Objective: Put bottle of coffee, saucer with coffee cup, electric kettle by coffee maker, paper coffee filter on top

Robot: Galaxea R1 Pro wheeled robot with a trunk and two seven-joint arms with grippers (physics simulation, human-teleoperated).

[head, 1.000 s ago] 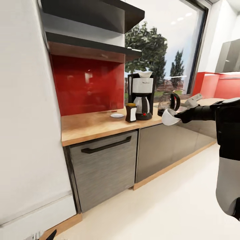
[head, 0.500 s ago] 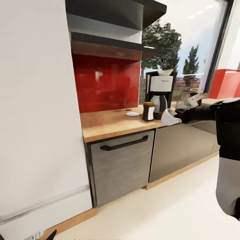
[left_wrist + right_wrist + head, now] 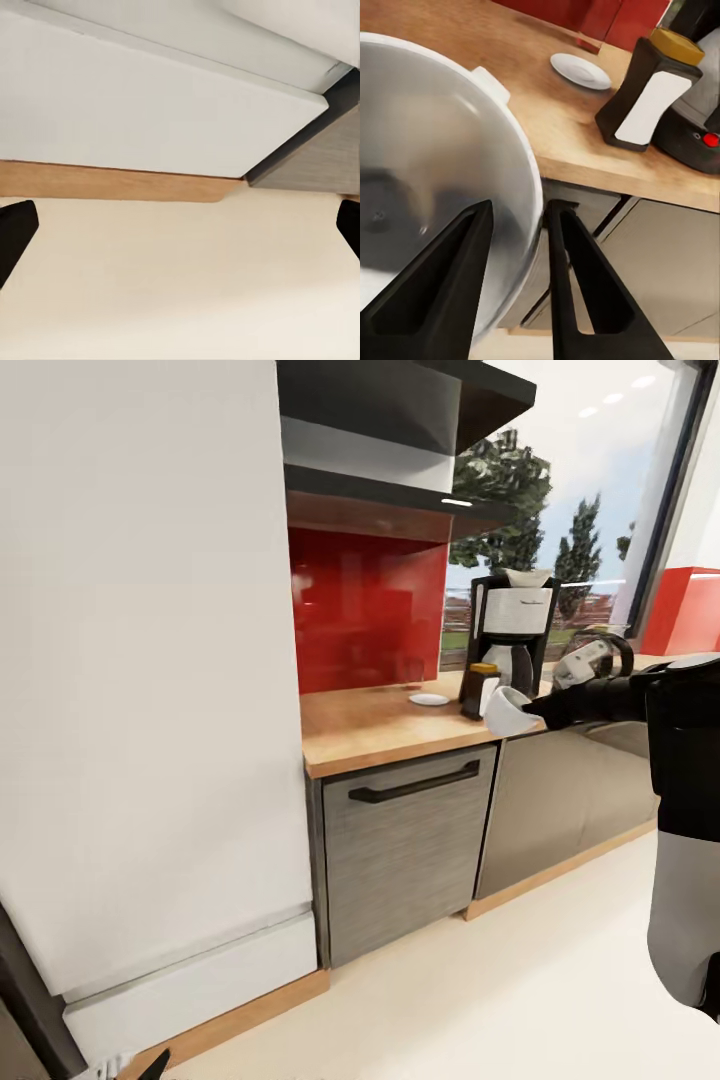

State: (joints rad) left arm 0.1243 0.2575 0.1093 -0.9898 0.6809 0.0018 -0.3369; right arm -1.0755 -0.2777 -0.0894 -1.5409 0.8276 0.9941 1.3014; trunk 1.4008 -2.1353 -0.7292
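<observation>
1. We hold the tiny white coffee cup (image 3: 431, 150) off the wooden countertop's (image 3: 370, 735) front edge, our right gripper (image 3: 514, 225) pinching its rim.
2. We judge it light, stiff, slippery and fragile, so gripping the wall suits.
3. The small white saucer (image 3: 580, 70) waits near the back edge.
4. Our left gripper (image 3: 180, 225) hangs spread.

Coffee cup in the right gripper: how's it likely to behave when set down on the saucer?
The coffee cup is pinched by its thin rim in the right gripper, so it may pivot or slip. It looks rigid, smooth and probably light. The saucer is small and shallow and lies loose on the kitchen countertop; a nudge would likely slide it.
</observation>
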